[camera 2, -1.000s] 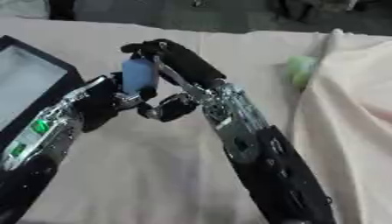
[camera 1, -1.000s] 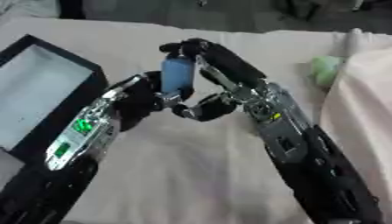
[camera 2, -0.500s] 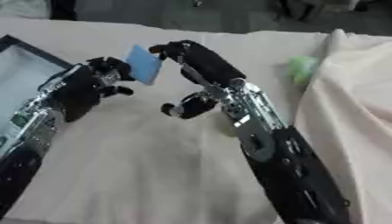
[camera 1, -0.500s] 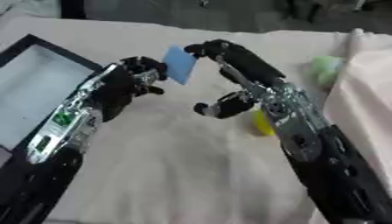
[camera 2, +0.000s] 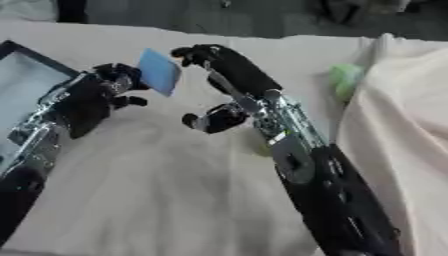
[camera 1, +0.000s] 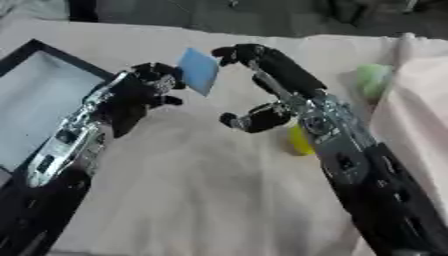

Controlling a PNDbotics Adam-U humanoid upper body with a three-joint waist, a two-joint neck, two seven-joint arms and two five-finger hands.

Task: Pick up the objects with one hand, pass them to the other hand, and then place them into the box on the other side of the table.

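Note:
A flat light-blue object (camera 1: 199, 71) is held above the table by my left hand (camera 1: 143, 89), whose fingers pinch its left edge. My right hand (camera 1: 262, 85) hovers just right of it, fingers bent and close together, thumb curled low, touching nothing. The black-rimmed box (camera 1: 35, 100) with a pale inside lies at the left edge, right beside my left forearm. A yellow object (camera 1: 299, 141) lies on the cloth under my right wrist. A green object (camera 1: 373, 80) sits at the far right.
A beige cloth (camera 1: 201, 185) covers the table. A pinkish fabric fold (camera 1: 420, 110) rises along the right side. The table's far edge runs across the top, dark floor beyond it.
The blue object has passed from between both hands into my left hand alone. My left hand has carried it up and left toward the box; my right hand has drawn back to the right.

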